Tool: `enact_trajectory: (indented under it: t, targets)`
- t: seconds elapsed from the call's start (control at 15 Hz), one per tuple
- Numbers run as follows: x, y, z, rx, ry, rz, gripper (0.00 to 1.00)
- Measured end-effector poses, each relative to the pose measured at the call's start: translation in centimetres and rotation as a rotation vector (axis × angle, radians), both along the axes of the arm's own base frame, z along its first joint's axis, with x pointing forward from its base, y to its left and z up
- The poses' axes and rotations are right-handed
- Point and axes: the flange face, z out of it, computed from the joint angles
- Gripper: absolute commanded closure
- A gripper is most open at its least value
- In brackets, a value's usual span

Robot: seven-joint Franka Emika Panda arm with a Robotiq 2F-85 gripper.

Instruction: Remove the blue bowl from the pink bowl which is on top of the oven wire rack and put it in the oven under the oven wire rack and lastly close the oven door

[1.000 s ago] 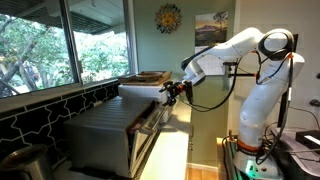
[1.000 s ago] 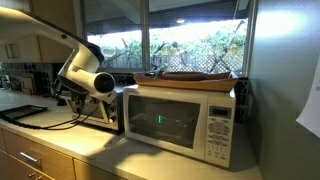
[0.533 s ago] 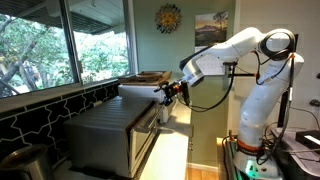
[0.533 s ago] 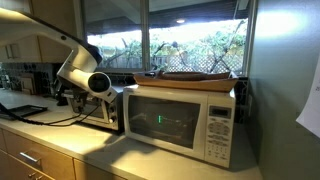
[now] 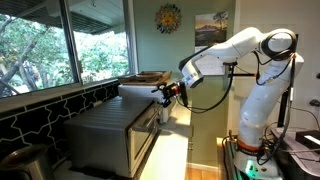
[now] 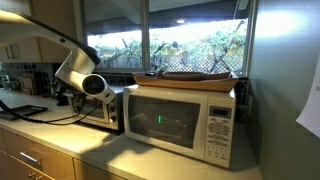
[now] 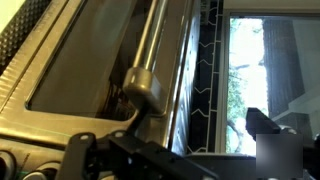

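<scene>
Oven door: stiff metal frame, fragile glass pane, standing upright against the oven. Bar handle looks smooth and slippery, so I'd push it, not pinch. Gripper at the door's 1 o'clock, jaws apart, empty. 2 bowls unseen.

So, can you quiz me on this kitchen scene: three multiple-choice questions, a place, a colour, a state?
1. Where is the robot's black gripper?
A. on the floor
B. at the round metal bar handle of the silver-framed glass oven door
C. against the ceiling
2. What colour is the jointed robot arm?
A. red
B. green
C. white
3. How is the gripper?
A. open, empty
B. shut on a bowl
C. shut on a cloth
Answers: B, the wrist view shows the handle just ahead; C, white in both exterior views; A, jaws apart, nothing between.
</scene>
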Motion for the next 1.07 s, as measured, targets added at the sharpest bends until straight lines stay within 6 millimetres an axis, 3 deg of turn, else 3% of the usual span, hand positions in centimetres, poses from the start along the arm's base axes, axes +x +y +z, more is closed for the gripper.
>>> enact_trajectory:
  t: [0.6,1.07]
  targets:
    - [-0.4,0.5,-0.6,-0.007,-0.019,-0.015,0.00]
    - [-2.1,-2.2,2.3,-0.165,0.044,0.005,0.00]
